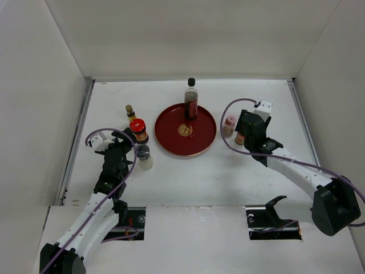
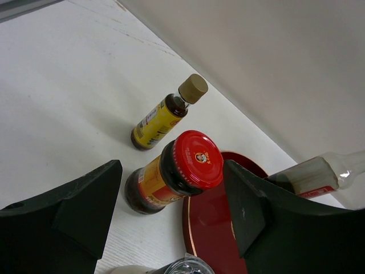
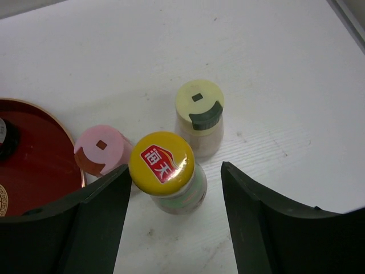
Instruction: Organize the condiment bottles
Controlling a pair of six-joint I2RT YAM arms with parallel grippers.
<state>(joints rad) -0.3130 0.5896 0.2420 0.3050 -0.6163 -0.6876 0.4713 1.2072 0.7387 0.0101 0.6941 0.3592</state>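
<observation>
A tall clear black-capped bottle [image 1: 191,98] stands at the far rim of the round dark-red tray [image 1: 171,145]. Left of the tray stand a small yellow-labelled sauce bottle [image 2: 162,116] and a red-lidded jar [image 2: 185,168]. My left gripper [image 2: 174,202] is open, hovering just short of the red-lidded jar. A grey-capped shaker [image 1: 143,155] stands beside it. My right gripper [image 3: 177,197] is open, its fingers [image 3: 100,220] either side of a yellow-capped jar [image 3: 162,165] without touching it. A pink-capped shaker [image 3: 101,149] and a cream shaker [image 3: 198,114] stand just beyond.
White walls enclose the table on the left, back and right. The tray's rim [image 3: 57,137] lies close to the pink-capped shaker. Two dark cut-outs [image 1: 274,222] sit in the near shelf by the arm bases.
</observation>
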